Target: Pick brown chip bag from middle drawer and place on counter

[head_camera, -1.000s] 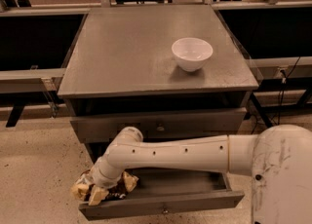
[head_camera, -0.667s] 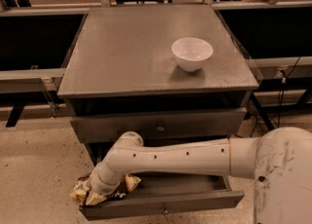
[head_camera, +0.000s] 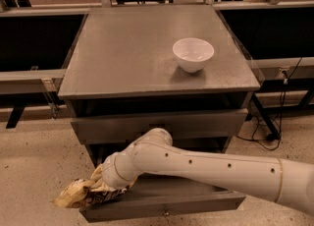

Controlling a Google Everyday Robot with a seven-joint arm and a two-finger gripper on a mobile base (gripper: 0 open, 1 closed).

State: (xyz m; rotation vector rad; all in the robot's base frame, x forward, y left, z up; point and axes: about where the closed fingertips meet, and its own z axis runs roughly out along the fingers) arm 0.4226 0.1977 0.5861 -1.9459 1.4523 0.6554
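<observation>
Where the end effector (head_camera: 104, 180) pinches it — beside the middle drawer (head_camera: 167, 203) — the brown chip bag (head_camera: 78, 194) crinkles.

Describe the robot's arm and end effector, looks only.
The arm is a smooth, glossy off-white tube with small dark dots along its side, a rounded elbow and a seam ring towards its base. The end effector, at lower left against the brown chip bag, is mostly hidden behind a ringed white wrist.

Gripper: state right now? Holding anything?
Gripper: closed on the brown chip bag, at the left end of the open middle drawer; the bag sticks out past the drawer's left edge.
</observation>
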